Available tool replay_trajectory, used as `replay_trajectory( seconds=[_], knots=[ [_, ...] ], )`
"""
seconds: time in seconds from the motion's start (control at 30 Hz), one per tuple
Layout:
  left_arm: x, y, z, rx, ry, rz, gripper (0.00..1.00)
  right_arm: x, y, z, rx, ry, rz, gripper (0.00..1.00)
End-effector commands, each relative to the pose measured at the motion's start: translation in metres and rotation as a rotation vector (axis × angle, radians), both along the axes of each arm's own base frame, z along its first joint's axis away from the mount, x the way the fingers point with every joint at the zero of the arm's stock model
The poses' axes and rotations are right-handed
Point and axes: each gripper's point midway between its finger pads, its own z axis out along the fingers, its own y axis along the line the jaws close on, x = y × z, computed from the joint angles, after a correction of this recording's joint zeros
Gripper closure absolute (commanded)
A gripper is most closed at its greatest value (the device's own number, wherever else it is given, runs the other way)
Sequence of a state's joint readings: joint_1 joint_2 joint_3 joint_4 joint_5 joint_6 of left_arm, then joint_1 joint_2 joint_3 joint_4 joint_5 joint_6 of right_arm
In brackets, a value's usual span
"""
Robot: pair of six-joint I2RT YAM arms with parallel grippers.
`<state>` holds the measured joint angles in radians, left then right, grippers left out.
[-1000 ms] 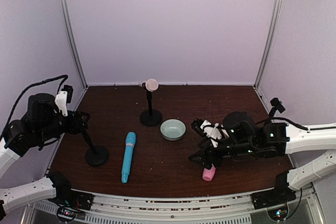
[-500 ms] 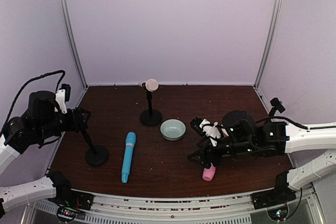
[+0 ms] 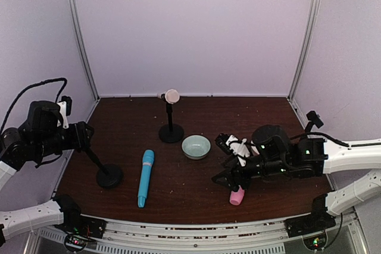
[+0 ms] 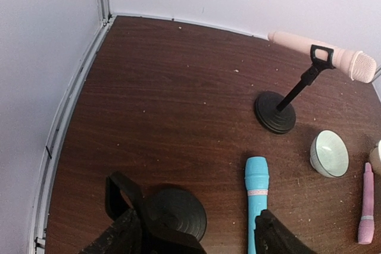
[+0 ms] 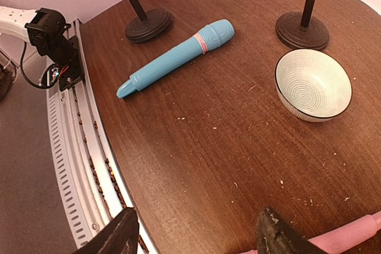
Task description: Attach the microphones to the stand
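The cream microphone (image 3: 171, 96) sits clipped in the back stand (image 3: 171, 133), also visible in the left wrist view as the cream microphone (image 4: 321, 56). The sky-blue microphone (image 3: 144, 176) lies flat on the table, head pointing away. The pink microphone (image 3: 237, 195) lies near the front, just under my right gripper (image 3: 226, 181), which is open; its tip shows as the pink microphone (image 5: 351, 233) beside the right finger. A second stand (image 3: 109, 176) is bare, with its clip (image 4: 122, 197) close to one finger of my open left gripper (image 4: 193, 243).
A pale green bowl (image 3: 196, 146) stands between the back stand and my right arm. The booth's white walls close the table on three sides. A metal rail (image 5: 77, 165) runs along the near edge.
My left gripper has opened wider and drawn back to the left, off the bare stand's top. The right arm has barely moved.
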<state>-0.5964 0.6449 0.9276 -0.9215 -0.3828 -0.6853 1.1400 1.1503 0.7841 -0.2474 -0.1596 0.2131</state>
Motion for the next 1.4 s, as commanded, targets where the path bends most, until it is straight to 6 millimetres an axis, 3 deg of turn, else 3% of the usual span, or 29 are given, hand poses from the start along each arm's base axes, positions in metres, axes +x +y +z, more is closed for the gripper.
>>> replay_trajectory(
  seconds=[0.0, 0.1, 0.27, 0.37, 0.53, 0.8, 0.9, 1.17, 1.37],
  knots=[
    [-0.017, 0.016, -0.024, 0.084, 0.132, 0.032, 0.32, 0.000, 0.004, 0.001, 0.027, 0.005, 0.005, 0.32],
    [-0.018, 0.020, -0.014, 0.076, 0.097, 0.045, 0.32, -0.001, 0.004, 0.001, 0.035, 0.006, 0.005, 0.32],
    [-0.011, 0.012, 0.037, 0.075, -0.080, -0.046, 0.30, -0.002, 0.006, -0.002, 0.037, 0.013, 0.012, 0.32],
    [-0.011, 0.012, 0.048, 0.073, -0.101, -0.054, 0.30, -0.002, 0.007, -0.003, 0.037, 0.016, 0.016, 0.32],
    [-0.013, 0.005, 0.018, 0.074, -0.039, -0.084, 0.30, -0.002, 0.008, -0.004, 0.037, 0.017, 0.017, 0.32],
    [-0.025, -0.034, -0.030, 0.013, -0.025, -0.321, 0.32, -0.003, 0.009, -0.012, 0.028, 0.025, 0.023, 0.32],
    [-0.025, -0.037, -0.043, 0.020, -0.009, -0.326, 0.32, -0.003, 0.011, -0.014, 0.023, 0.031, 0.027, 0.32],
    [-0.008, -0.024, -0.056, 0.090, -0.006, -0.215, 0.40, -0.003, 0.015, -0.013, 0.019, 0.033, 0.039, 0.32],
    [0.001, -0.023, -0.047, 0.094, -0.054, -0.184, 0.53, -0.004, 0.010, -0.017, 0.011, 0.037, 0.031, 0.32]
  ],
)
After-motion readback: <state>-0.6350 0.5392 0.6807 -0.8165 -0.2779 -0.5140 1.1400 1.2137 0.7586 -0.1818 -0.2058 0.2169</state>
